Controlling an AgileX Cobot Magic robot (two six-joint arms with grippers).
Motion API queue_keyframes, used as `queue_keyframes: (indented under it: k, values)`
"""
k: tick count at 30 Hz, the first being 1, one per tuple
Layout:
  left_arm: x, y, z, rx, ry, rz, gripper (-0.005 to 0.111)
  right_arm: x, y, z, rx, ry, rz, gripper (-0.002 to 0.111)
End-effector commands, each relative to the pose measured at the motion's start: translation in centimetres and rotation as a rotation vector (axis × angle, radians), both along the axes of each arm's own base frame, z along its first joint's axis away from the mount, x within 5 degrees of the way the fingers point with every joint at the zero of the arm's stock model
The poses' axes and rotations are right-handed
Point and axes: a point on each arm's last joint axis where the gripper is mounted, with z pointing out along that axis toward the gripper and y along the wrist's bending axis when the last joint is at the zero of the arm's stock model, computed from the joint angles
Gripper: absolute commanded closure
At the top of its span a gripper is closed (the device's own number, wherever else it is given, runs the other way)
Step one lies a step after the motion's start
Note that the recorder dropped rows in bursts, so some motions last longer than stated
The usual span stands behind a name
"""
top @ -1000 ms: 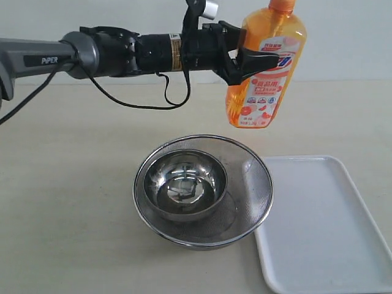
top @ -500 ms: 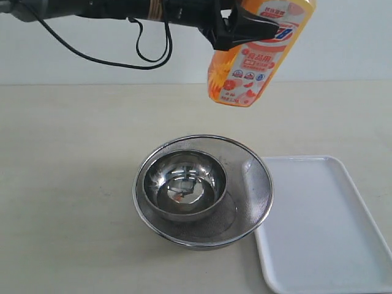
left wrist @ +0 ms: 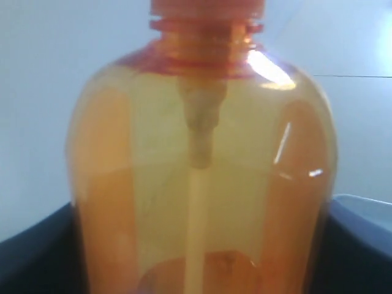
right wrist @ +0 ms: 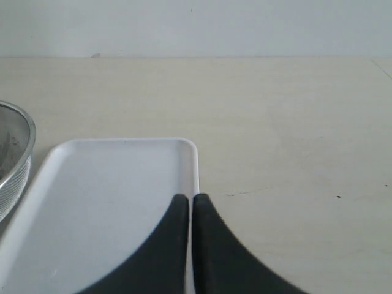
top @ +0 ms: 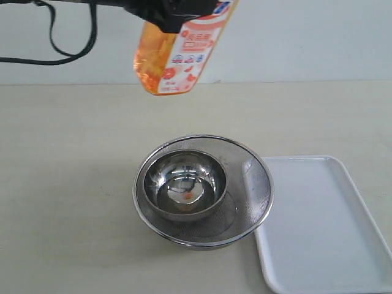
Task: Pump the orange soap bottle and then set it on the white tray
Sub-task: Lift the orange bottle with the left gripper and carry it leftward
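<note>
While exterior crops orange soap bottle (top: 177, 52) top, left wrist shows neck.

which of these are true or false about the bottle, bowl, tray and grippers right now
1. The left gripper holds the orange soap bottle up in the air. True.
2. The steel bowl sits on the white tray. False: it sits inside the mesh strainer, beside the tray.
3. The right gripper is shut. True.
4. The right gripper grips the bottle. False: it holds nothing and is well above the table.
</note>
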Motion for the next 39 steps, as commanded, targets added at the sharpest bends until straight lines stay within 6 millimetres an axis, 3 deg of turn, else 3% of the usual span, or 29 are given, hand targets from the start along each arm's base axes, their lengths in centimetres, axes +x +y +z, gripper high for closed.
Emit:
queue_keyframes:
  k: [1, 7, 10, 13, 15, 17, 20, 26, 39]
  values:
    - [-3.1, 3.7, 1.0, -0.104, 0.016, 0.279, 0.102, 0.0, 0.0, 0.0, -0.006, -0.009, -0.006, 0.108]
    - [-8.2, 8.4, 0.3, -0.126, 0.008, 0.52, 0.102, 0.0, 0.0, 0.0, -0.006, -0.009, -0.006, 0.108]
    - [-12.3, 12.0, -0.4, -0.223, 0.001, 0.709, 0.102, 0.0, 0.0, 0.0, -0.006, -0.009, -0.006, 0.108]
    - [-14.8, 13.8, -1.0, -0.306, -0.027, 0.772, 0.102, 0.0, 0.0, 0.0, -0.006, -0.009, -0.006, 0.108]
    - [-16.4, 15.1, -3.0, -0.411, 0.005, 0.848, 0.102, 0.0, 0.0, 0.0, -0.006, -0.009, -0.006, 0.108]
    - [-17.3, 15.8, -5.2, -0.386, 0.029, 0.887, 0.102, 0.0, 0.0, 0.0, -0.006, -0.009, -0.006, 0.108]
    - [-17.4, 16.0, -7.4, -0.282, 0.051, 0.906, 0.102, 0.0, 0.0, 0.0, -0.006, -0.009, -0.006, 0.108]
    - [-15.9, 14.9, -9.4, -0.209, 0.157, 0.884, 0.102, 0.0, 0.0, 0.0, -0.006, -0.009, -0.006, 0.108]
    - [-13.7, 11.5, -9.2, -0.116, 0.174, 0.789, 0.102, 0.0, -0.1, 0.0, -0.008, -0.012, -0.007, 0.108]
